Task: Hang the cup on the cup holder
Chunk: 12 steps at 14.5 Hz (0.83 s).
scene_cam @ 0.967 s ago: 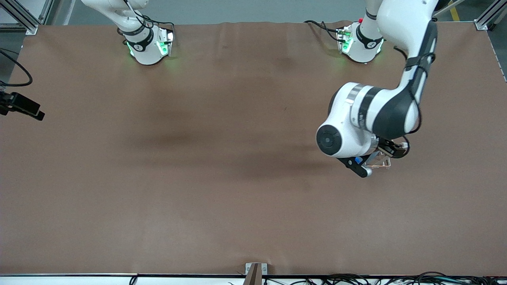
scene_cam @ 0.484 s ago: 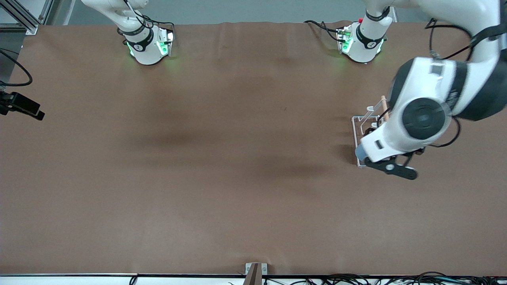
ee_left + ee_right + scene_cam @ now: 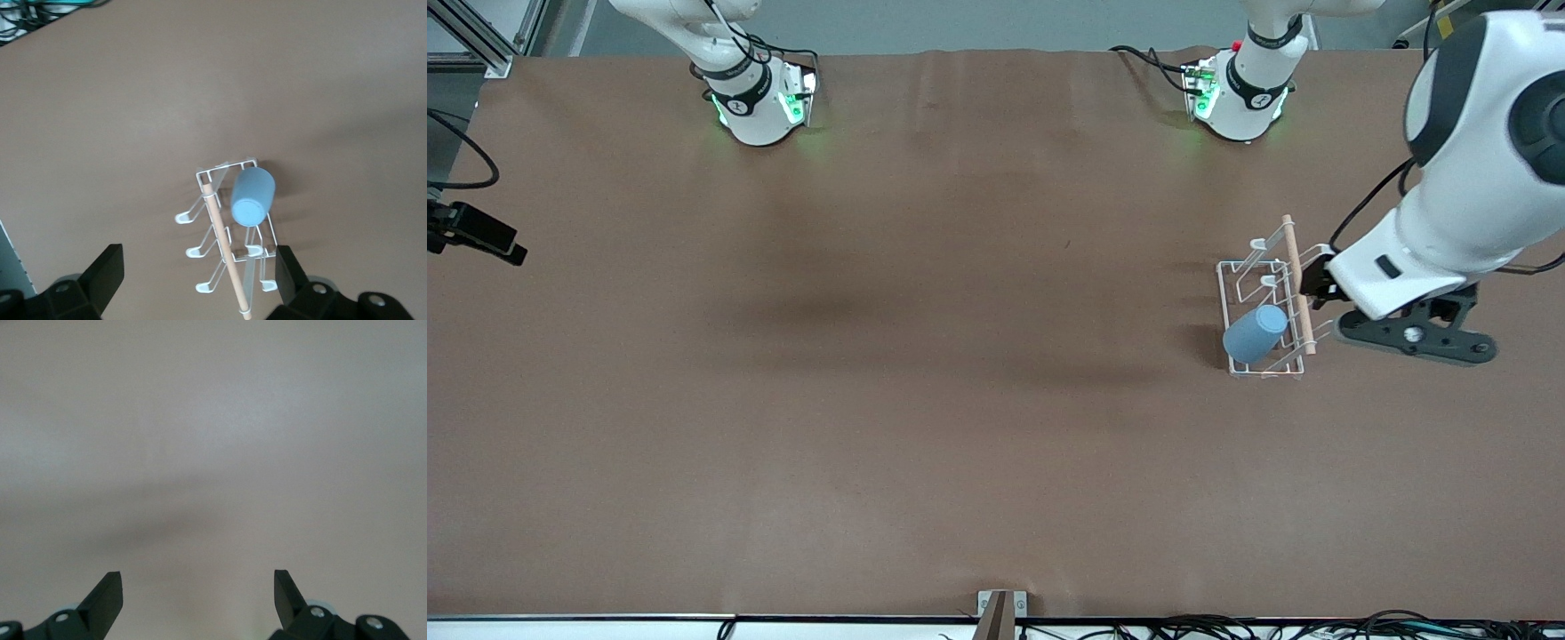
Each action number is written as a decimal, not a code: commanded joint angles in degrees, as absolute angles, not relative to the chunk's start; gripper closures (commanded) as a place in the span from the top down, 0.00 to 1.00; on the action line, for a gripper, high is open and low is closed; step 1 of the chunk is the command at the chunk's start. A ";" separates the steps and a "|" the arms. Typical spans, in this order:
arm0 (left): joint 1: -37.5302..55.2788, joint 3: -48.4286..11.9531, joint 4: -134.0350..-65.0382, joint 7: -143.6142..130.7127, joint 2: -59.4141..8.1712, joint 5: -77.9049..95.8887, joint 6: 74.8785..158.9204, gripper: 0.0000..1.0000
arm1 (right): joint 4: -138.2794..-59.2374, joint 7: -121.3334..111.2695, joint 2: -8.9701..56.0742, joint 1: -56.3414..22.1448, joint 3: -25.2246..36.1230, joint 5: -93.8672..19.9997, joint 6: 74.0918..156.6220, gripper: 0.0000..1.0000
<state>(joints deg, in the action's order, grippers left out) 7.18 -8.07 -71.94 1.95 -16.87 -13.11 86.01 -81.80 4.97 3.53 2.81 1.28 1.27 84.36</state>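
We see the matte light-blue tapered cup [image 3: 1255, 333] hung upside down on a looped prong of the white wire cup holder [image 3: 1238, 270], whose wooden rod [image 3: 1296, 283] tops it, on the brown tabletop [image 3: 925, 373]. The left end effector [image 3: 199, 279] hangs spread wide and empty above the holder; the right end effector [image 3: 197, 600], wide too, waits over bare tabletop.

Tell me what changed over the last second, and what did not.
The left gripper drew back from the cup holder toward its own end of the table, jaws open and empty. That uncovered the cup, which now hangs on a prong at the end of the rack nearer the front camera. The rack did not shift. The right gripper waits, open.
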 commanded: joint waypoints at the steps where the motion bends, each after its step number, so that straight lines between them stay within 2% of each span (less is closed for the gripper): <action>1: 6.68 -7.82 -73.21 1.75 -12.41 -10.30 86.57 1.00 | -83.93 4.57 -0.08 2.02 1.32 1.58 82.36 1.00; 5: 1.50 -8.26 -76.36 1.84 -7.57 -4.57 85.52 1.00 | -85.95 4.57 -2.10 2.02 1.23 1.58 82.09 1.00; 12: -1.23 -7.65 -92.70 0.53 4.55 -1.84 87.79 1.00 | -86.92 4.57 -2.72 2.11 1.32 1.58 83.32 1.00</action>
<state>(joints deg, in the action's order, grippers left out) -0.63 -7.83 -85.52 1.03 -1.04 -2.81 85.38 -84.88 4.97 -1.06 2.19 1.27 1.27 82.26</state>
